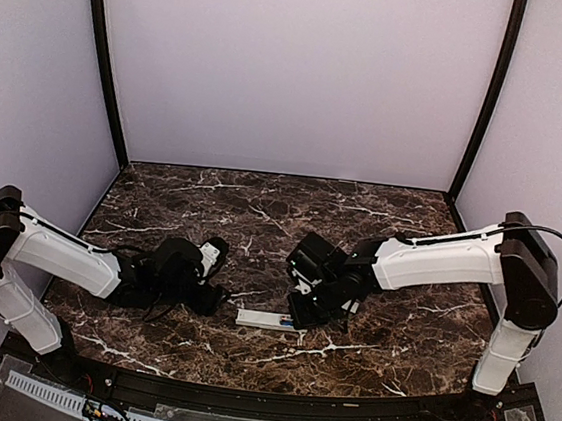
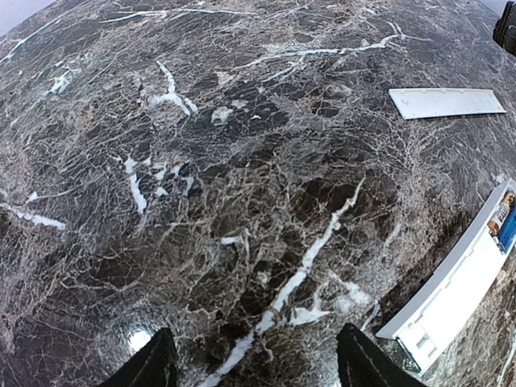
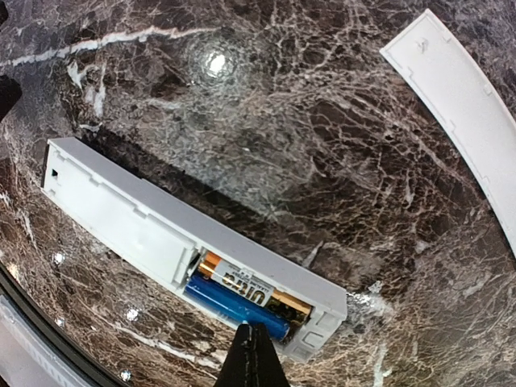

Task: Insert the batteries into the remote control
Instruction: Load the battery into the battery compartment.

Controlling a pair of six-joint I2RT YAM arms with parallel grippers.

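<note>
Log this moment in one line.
slim white rectangular remote control: compartment open; two cylindrical batteries: inside; flat white cover: lying apart; left gripper: open; right gripper: shut, at batteries

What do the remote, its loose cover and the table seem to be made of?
Remote: probably matte white plastic; moulded ribs and clips show. Cover: likely the same plastic, thin, with edge tabs. Table: glossy dark stone look with white veins, marble or printed laminate; it reflects a lamp.
</note>
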